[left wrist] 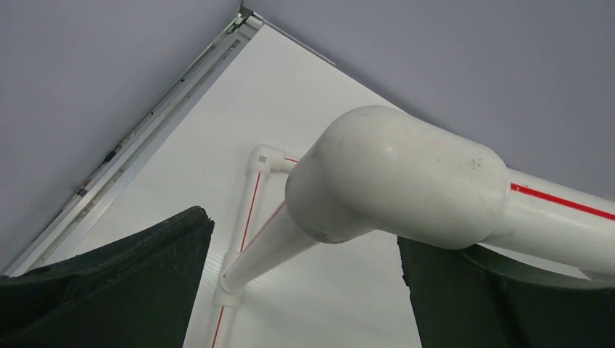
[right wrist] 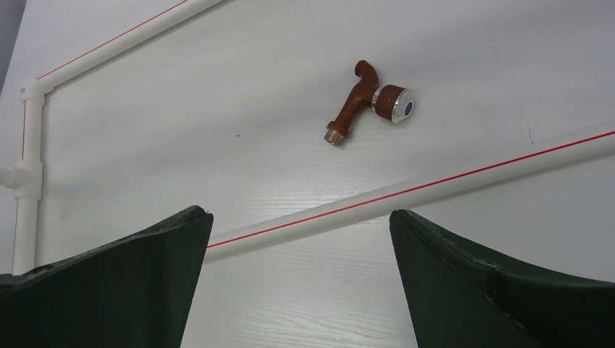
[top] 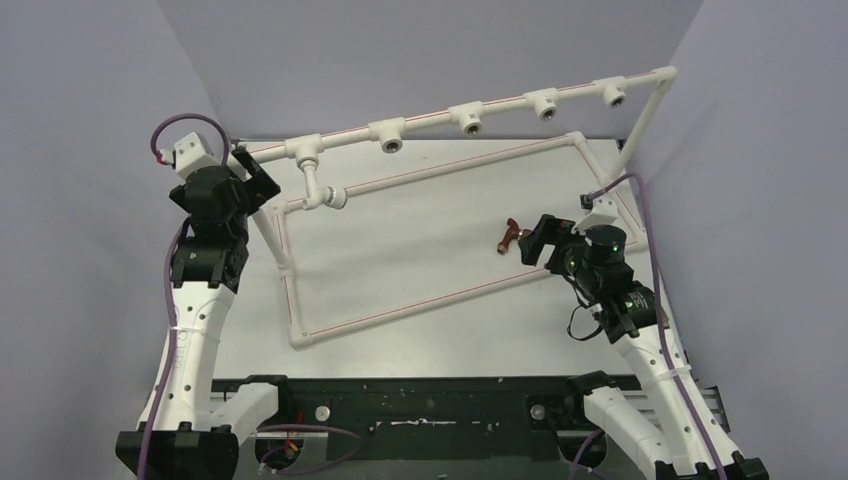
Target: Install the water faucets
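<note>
Right gripper jaws wide, empty, hovering short of brown faucet, which lies flat on table inside frame, just past near pipe. Left gripper wide open around elbow, gripping nothing. Risk: descent clips pipe, or pinching round knob rolls faucet away. 2 faucets visible.
</note>
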